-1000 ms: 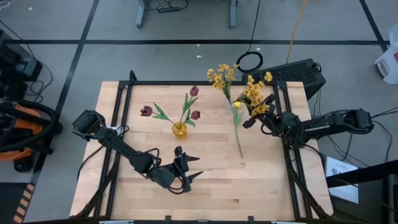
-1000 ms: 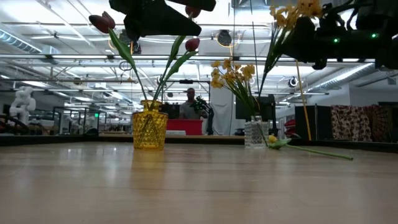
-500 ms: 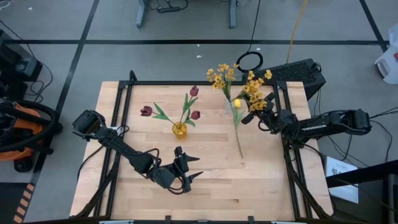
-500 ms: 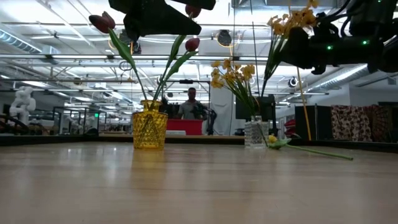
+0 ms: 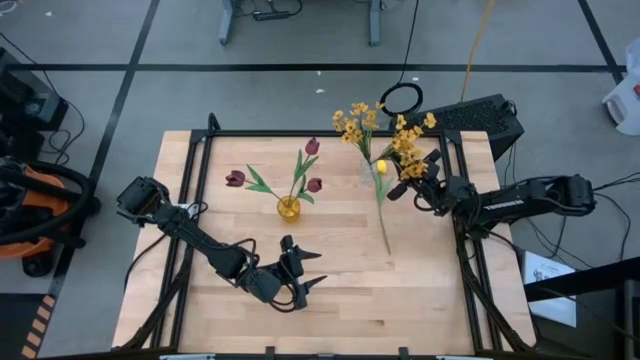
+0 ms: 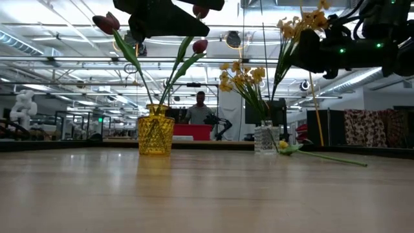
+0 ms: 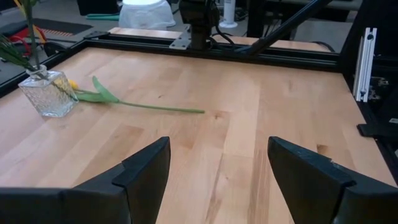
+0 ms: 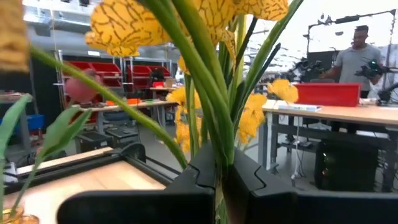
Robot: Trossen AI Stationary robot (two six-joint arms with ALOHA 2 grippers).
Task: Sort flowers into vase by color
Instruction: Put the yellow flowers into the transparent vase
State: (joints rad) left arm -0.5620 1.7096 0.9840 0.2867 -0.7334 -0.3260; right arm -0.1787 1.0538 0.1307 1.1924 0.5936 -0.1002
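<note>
Light wooden butcher-block table (image 5: 330,270) with a black metal frame, open workshop behind it. Near the table's middle stands a small yellow textured glass vase (image 5: 288,209) holding three dark red tulips (image 5: 312,147) on long green stems with green leaves; the stems fan apart. Toward the right side sits a small clear cut-glass vase (image 7: 46,93) with a spray of small yellow blossoms (image 5: 353,125) upright in it. One yellow tulip (image 5: 381,167) lies flat on the wood, bloom just beside the clear vase, long green stem pointing toward the front edge.

Right gripper (image 5: 402,187) is raised above the table beside the clear vase, fingers clenched on the green stems of a second yellow blossom spray (image 5: 408,150); the right wrist view shows the stems pinched between the dark fingers (image 8: 186,193), blossoms fanning out beyond them.

Left gripper (image 5: 306,272) waits over the front middle of the table, well apart from both vases, jaws spread wide, nothing between them.

A person (image 6: 200,110) stands far off in the room.
</note>
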